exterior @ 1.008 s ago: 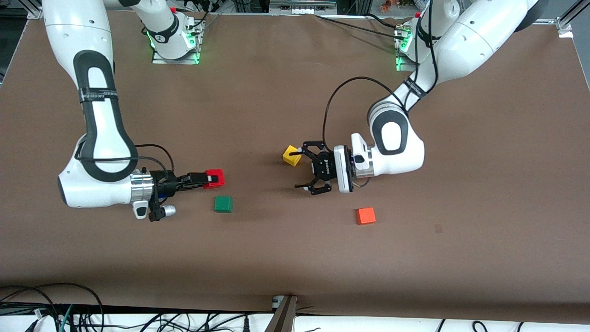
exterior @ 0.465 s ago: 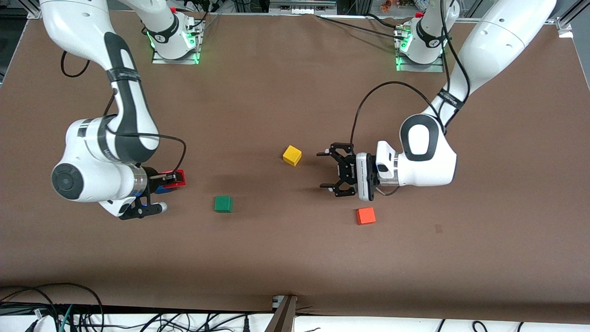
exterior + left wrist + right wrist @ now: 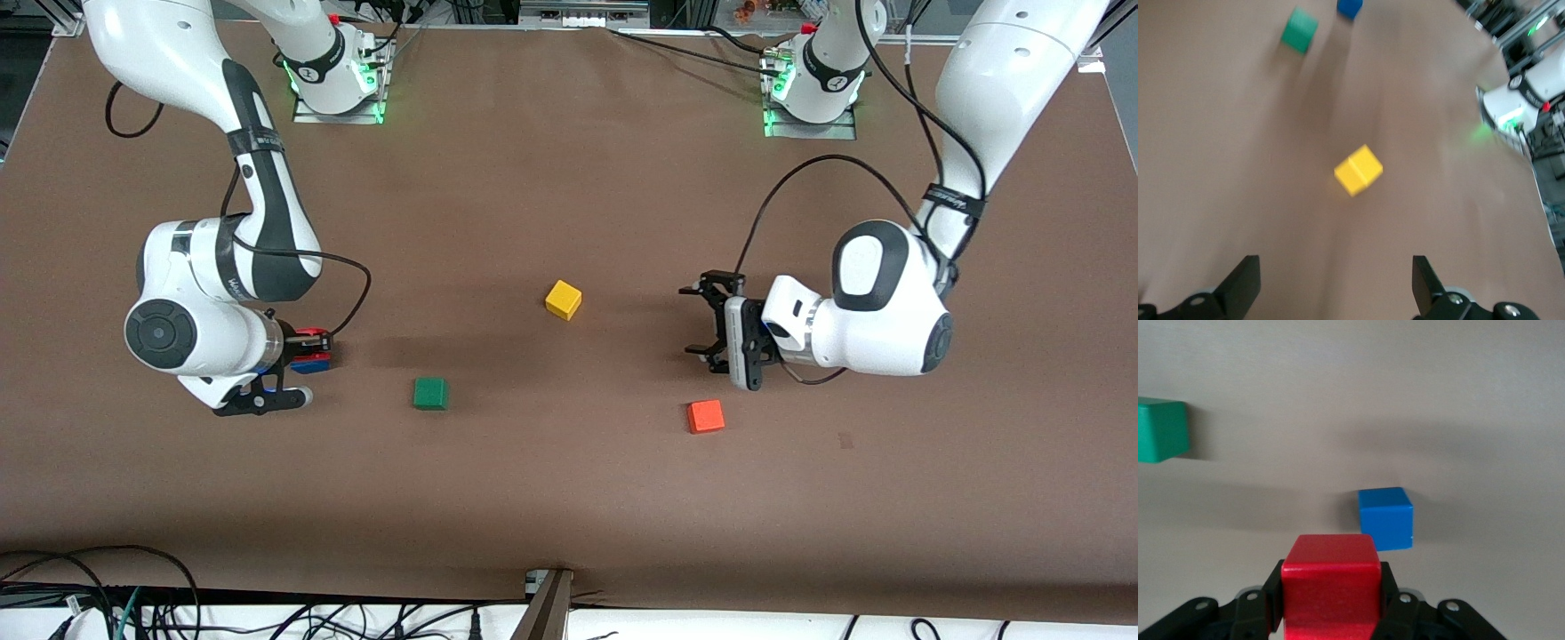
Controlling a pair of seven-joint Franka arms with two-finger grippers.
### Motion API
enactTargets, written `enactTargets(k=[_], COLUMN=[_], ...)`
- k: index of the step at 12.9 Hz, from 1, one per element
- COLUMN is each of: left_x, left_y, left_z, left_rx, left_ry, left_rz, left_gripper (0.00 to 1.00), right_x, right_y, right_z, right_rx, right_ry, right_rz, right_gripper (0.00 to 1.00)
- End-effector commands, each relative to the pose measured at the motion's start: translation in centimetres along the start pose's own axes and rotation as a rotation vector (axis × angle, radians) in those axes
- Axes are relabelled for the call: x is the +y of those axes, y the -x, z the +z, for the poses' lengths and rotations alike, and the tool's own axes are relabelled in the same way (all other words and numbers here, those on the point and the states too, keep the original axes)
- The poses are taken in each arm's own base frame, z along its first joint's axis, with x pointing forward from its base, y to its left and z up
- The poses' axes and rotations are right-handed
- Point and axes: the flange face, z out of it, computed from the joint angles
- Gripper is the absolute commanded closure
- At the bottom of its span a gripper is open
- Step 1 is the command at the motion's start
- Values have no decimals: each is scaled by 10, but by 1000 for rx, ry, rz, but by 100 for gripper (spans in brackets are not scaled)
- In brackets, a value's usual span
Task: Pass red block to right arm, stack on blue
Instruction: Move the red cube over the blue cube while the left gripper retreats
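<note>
The red block [image 3: 1331,587] sits between the fingers of my right gripper [image 3: 1331,585], which is shut on it. The front view shows the red block [image 3: 311,335] and my right gripper [image 3: 313,341] at the right arm's end of the table. It hangs well above the table. In the right wrist view the blue cube [image 3: 1386,518] rests on the table just ahead of the red block, a little to one side and apart from it. My left gripper [image 3: 696,322] is open and empty over bare table, its fingers [image 3: 1241,290] spread wide.
A yellow cube [image 3: 563,300] lies mid-table, and the left wrist view shows the yellow cube [image 3: 1358,170] ahead of the open jaws. A green cube [image 3: 430,393] lies between the blue cube and the table's middle. An orange-red cube [image 3: 706,416] lies nearer the front camera than the left gripper.
The right arm has carried the red block from beside the green cube toward its own end, over to the blue cube. The left arm has drawn back from the yellow cube, still open.
</note>
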Motion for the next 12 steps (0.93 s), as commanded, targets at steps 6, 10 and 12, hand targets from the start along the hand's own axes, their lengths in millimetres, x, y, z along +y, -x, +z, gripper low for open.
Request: enactTargets(k=[6,10,12], left_x=[29,80,115], left_y=[19,9,-7], left_z=[-132,-191,-223], left_rx=[-468,-549,-489], left_ry=[-277,-450,-555], left_rz=[-327,-565,-711], left_gripper=[0,0,0], right_x=[28,41,41], right_y=[37,45,45], right_z=[35,55,55], right_rx=[100,136,134], right_ry=[9,21,22], right_rz=[28,-3,-24], right_gripper=[93,93,92])
